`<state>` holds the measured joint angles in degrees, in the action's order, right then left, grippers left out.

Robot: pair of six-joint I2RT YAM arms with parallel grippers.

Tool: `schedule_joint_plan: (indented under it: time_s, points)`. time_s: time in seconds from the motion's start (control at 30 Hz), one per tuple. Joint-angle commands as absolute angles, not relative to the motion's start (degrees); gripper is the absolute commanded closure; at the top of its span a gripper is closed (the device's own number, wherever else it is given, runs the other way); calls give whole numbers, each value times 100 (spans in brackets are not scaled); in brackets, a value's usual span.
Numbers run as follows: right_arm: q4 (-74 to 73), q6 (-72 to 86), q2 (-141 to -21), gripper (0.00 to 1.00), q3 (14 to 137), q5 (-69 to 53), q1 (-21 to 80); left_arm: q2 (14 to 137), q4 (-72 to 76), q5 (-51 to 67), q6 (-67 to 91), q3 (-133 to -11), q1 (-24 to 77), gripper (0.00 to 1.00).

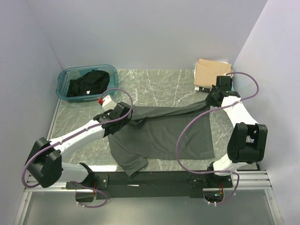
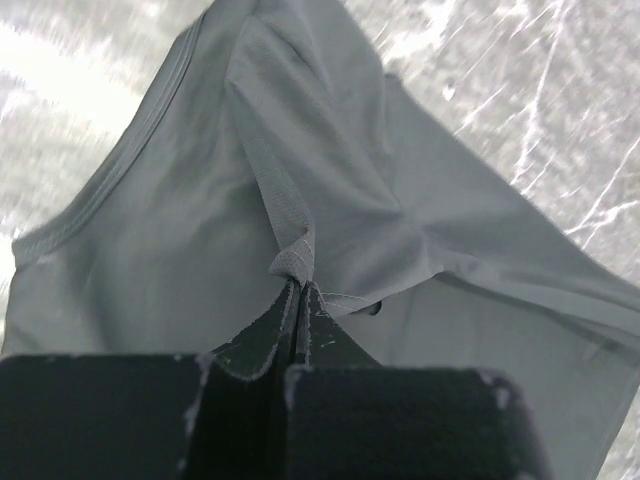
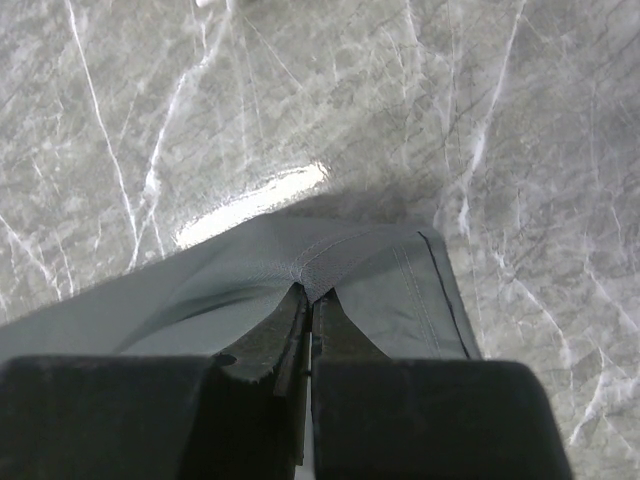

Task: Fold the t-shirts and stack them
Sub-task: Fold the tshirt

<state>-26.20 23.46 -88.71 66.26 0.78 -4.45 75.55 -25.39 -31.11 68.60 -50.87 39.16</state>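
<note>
The dark charcoal-grey t-shirt [image 1: 161,133] lies spread across the middle of the table, only a sleeve tip reaching the front. My left gripper [image 1: 123,112] is shut on the shirt's shoulder seam [image 2: 292,262] beside the collar. My right gripper [image 1: 209,99] is shut on the shirt's hemmed corner [image 3: 318,275] and holds it well above the marble. The far edge is stretched between the two grippers. A folded tan t-shirt [image 1: 212,72] lies at the back right. A black t-shirt [image 1: 88,84] is crumpled inside the teal tub [image 1: 64,76].
The teal plastic tub stands at the back left. Walls close in the table on the left, back and right. A dark rail [image 1: 150,178] with the arm bases runs along the front edge. Purple cables [image 1: 185,133] loop over the shirt.
</note>
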Motion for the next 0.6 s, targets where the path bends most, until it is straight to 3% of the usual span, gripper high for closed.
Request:
schedule_joint_plan:
  time_s: [0.0,0.3,0.47,0.5,0.53,0.57]
  points:
    - [-2558,2250,-8649,100,6548,132,-483,7295,-2909,-3392,7506,-4922,4121,99]
    - [-2601,2364,-8263,100,5995,403,-475,7348,-3085,-3331,7743,-4509,4254,99]
    - [-2865,2698,-7692,79,5143,1010,-483,7243,-3015,-3077,7568,-4316,4254,99]
    - [-2926,2768,-7447,72,4994,1150,-483,7199,-3041,-3059,7567,-4272,4254,96]
    - [-2944,2847,-7323,57,4862,1238,-483,7163,-3085,-3041,7576,-4228,4254,93]
    - [-2970,2891,-7217,49,4678,1291,-483,7085,-3137,-3024,7533,-4219,4254,88]
